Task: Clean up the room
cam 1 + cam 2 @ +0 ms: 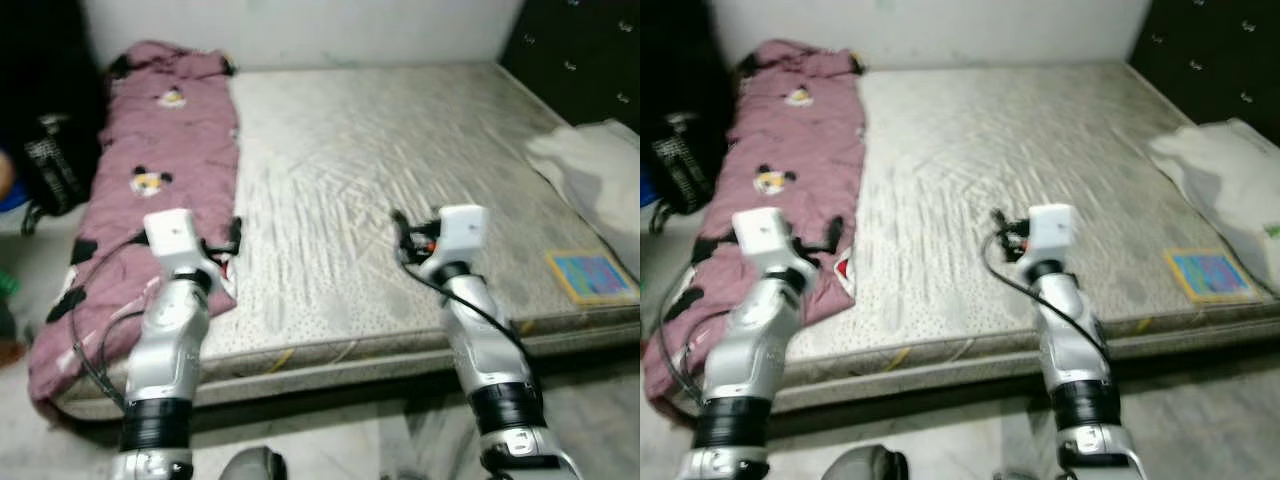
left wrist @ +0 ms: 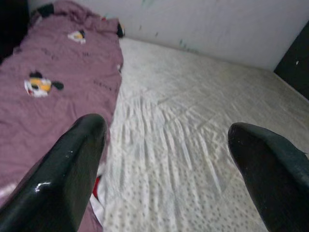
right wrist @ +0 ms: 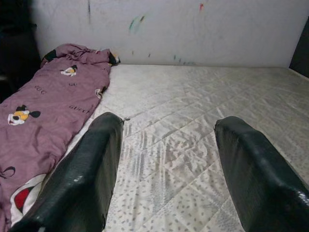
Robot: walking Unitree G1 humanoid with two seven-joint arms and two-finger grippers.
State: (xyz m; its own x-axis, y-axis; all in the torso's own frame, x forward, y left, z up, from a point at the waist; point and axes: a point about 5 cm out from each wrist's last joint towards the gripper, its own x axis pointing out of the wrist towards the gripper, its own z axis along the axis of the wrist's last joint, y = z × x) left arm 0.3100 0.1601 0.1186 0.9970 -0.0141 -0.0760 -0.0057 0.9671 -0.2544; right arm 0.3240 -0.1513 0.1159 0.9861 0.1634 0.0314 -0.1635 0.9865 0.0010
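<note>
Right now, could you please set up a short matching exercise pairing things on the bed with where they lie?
Things:
1. pink blanket
2. colourful book
3. white cloth
4. left gripper

Places:
A. near right corner of the mattress
B. right edge, by the dark cabinet
C. along the left side
D. open above the mattress, beside the blanket

Pairs: 1-C, 2-A, 3-B, 4-D

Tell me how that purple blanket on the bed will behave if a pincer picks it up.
The purple blanket looks soft and wrinkled, so it will probably sag and hang down. It stretches along the mattress edge, so one pinch likely lifts only part. Both the left pincer and right pincer are open, holding nothing.
</note>
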